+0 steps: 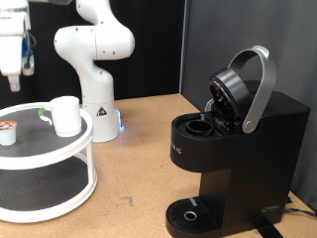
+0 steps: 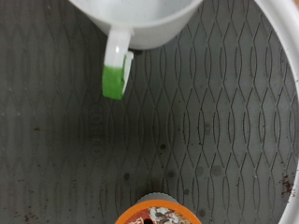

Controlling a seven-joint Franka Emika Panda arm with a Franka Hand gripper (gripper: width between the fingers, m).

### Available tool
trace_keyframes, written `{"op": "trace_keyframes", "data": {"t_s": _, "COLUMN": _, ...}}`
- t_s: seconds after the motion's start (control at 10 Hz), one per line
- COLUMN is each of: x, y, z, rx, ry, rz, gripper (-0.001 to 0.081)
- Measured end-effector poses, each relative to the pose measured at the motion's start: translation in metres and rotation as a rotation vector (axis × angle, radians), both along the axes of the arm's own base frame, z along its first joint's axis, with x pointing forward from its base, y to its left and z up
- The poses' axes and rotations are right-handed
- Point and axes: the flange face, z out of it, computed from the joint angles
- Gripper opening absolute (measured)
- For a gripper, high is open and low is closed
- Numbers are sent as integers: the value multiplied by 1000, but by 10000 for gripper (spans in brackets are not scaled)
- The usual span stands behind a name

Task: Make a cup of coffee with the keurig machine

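Observation:
The white cup [image 1: 65,115] stands on the top tier of a round white stand [image 1: 69,157]. In the wrist view the cup [image 2: 140,23] shows a handle with a green tip. A small pod [image 1: 7,130] with a reddish-brown top sits at the stand's left in the exterior view; it also shows in the wrist view [image 2: 159,214]. My gripper [image 1: 11,83] hangs above the pod, apart from it; its fingers do not show in the wrist view. The black keurig machine [image 1: 233,149] stands at the exterior view's right with its lid and silver handle [image 1: 260,84] raised.
The stand has two tiers with dark mesh surfaces [image 2: 206,131] and a white rim [image 2: 286,56]. The arm's white base [image 1: 94,69] stands behind the stand. The machine's round drip tray [image 1: 188,212] holds nothing. Bare wooden table [image 1: 134,169] lies between stand and machine.

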Motion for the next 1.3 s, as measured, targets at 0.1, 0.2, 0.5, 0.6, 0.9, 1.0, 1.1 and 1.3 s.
{"op": "trace_keyframes", "data": {"t_s": 0.1, "x": 2, "y": -4, "z": -11, "rx": 2, "ry": 1, "rz": -5, "gripper": 802}}
{"op": "trace_keyframes", "data": {"t_s": 0.2, "x": 5, "y": -8, "z": -20, "rx": 3, "ry": -2, "rz": -13, "gripper": 802}}
{"op": "trace_keyframes", "data": {"t_s": 0.5, "x": 10, "y": -19, "z": -43, "rx": -3, "ry": -2, "rz": -16, "gripper": 802}}
{"op": "trace_keyframes", "data": {"t_s": 0.6, "x": 12, "y": -22, "z": -49, "rx": -8, "ry": -2, "rz": -18, "gripper": 802}}
{"op": "trace_keyframes", "data": {"t_s": 0.9, "x": 18, "y": -25, "z": -66, "rx": -16, "ry": 19, "rz": -21, "gripper": 802}}
{"op": "trace_keyframes", "data": {"t_s": 1.0, "x": 19, "y": -26, "z": -72, "rx": -19, "ry": 29, "rz": -12, "gripper": 802}}
{"op": "trace_keyframes", "data": {"t_s": 1.1, "x": 19, "y": -25, "z": -77, "rx": -22, "ry": 37, "rz": 2, "gripper": 802}}
{"op": "trace_keyframes", "data": {"t_s": 1.3, "x": 19, "y": -24, "z": -86, "rx": -29, "ry": 25, "rz": 18, "gripper": 802}}
